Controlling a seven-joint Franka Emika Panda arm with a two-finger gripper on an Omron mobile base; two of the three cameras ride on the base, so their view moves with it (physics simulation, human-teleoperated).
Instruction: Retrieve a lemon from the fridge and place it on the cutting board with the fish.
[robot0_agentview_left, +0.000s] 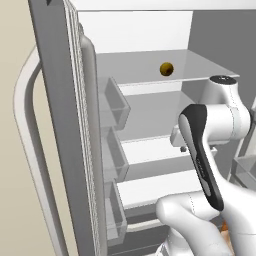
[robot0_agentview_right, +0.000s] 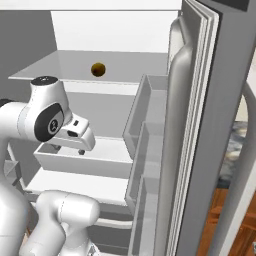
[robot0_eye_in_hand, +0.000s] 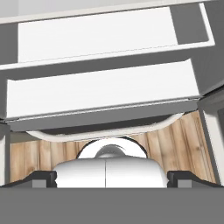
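Nearest camera, white arm folds up before open fridge (robot0_agentview_left: 150, 30), blocking part of lower shelves in both base views. Gripper (robot0_agentview_right: 80, 141) at mid-shelf level, jaws at widest spread, holding nothing. Fridge doors swung wide either side; door bins (robot0_agentview_left: 114, 102) stacked on inner faces, contents not visible. Clear shelves bare near gripper. Hand view looks down on white shelf fronts and wooden floor (robot0_eye_in_hand: 192, 140). Farther back, lemon (robot0_agentview_left: 166, 69) sits alone on top glass shelf, well above gripper, apart from it.
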